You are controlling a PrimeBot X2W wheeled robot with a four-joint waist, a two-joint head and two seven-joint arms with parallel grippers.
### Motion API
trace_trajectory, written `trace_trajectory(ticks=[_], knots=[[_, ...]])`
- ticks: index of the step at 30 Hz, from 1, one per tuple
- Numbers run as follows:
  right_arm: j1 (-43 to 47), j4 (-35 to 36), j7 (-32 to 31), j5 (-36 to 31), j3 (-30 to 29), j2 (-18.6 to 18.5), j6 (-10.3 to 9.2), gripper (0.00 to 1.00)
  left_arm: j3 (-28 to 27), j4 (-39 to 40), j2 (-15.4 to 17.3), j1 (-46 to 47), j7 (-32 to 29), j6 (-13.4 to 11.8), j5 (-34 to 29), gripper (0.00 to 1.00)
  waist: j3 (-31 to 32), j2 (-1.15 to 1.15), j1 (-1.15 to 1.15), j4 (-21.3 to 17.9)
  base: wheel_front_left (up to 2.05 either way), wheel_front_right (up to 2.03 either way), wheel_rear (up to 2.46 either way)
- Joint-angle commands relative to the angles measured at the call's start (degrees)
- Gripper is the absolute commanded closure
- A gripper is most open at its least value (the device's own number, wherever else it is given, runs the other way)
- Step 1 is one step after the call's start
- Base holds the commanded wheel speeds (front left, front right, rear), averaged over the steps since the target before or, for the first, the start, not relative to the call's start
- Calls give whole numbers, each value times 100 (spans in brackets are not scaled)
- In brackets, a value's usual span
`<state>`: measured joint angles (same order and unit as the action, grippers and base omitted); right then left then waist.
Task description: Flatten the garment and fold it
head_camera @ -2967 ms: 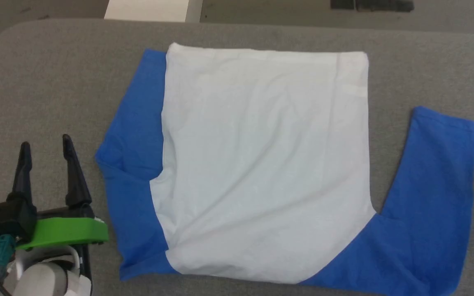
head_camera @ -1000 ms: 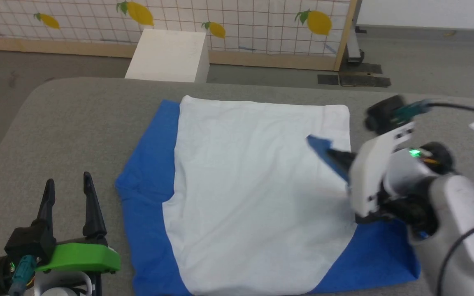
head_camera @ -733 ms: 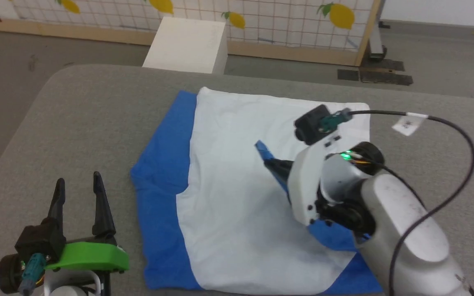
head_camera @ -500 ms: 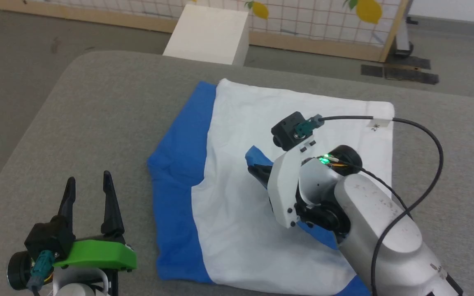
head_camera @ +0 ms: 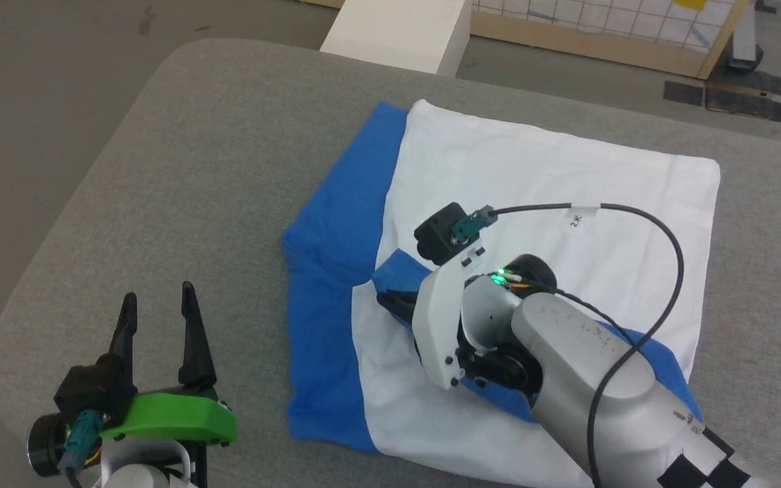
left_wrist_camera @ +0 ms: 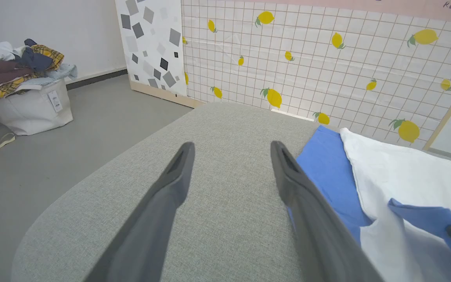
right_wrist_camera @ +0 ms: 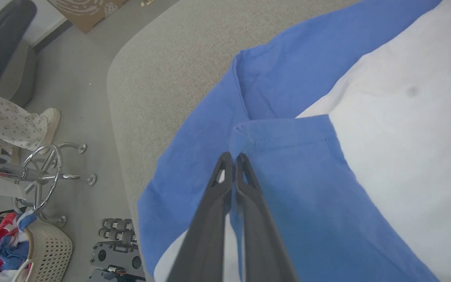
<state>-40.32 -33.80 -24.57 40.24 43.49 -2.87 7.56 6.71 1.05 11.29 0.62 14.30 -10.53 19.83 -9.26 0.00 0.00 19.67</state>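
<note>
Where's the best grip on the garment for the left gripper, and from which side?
Probably the near blue corner of the garment: it lies flat at the cloth's outer edge, closest to the open left gripper. Come in low from the robot's left, one finger under the edge.

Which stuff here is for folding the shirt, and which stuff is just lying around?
For the job:
- the shirt
- the right tool, shut on the blue sleeve
- the left tool, open and waiting
- the grey table under the shirt

Just lying about:
- the white box
- the bag of clothes
- the lemon screen
- the basket
</note>
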Motion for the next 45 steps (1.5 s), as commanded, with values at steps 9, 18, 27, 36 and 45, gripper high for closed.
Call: trace_trajectory(ticks=[9, 18, 27, 36, 45], knots=[[-152, 120, 1067, 1063, 71, -1, -8, 0, -72, -126, 75, 41, 51, 90, 64, 0, 226, 0, 0, -299, 0, 0, 0], [-96, 168, 2146, 364, -1031, -387, -8, 0, -216, -60, 249, -143, -10, 29, 109, 0, 601, 0, 0, -984, 0, 0, 0], [1008, 470, 2284, -378, -3168, -1227, -8, 0, -277, -6, 326, -231, -155, -25, 191, 0, 710, 0, 0, -1618, 0, 0, 0], [1956, 1235, 1680, -1123, -4725, -1077, -8, 0, -243, -132, 377, 111, -346, 1, 264, 0, 450, 0, 0, -1889, 0, 0, 0], [1937, 2570, 964, -1511, -5534, -731, -8, 0, -125, -644, 848, 1987, -1476, 464, 517, 0, -510, 0, 0, -1926, 0, 0, 0]])
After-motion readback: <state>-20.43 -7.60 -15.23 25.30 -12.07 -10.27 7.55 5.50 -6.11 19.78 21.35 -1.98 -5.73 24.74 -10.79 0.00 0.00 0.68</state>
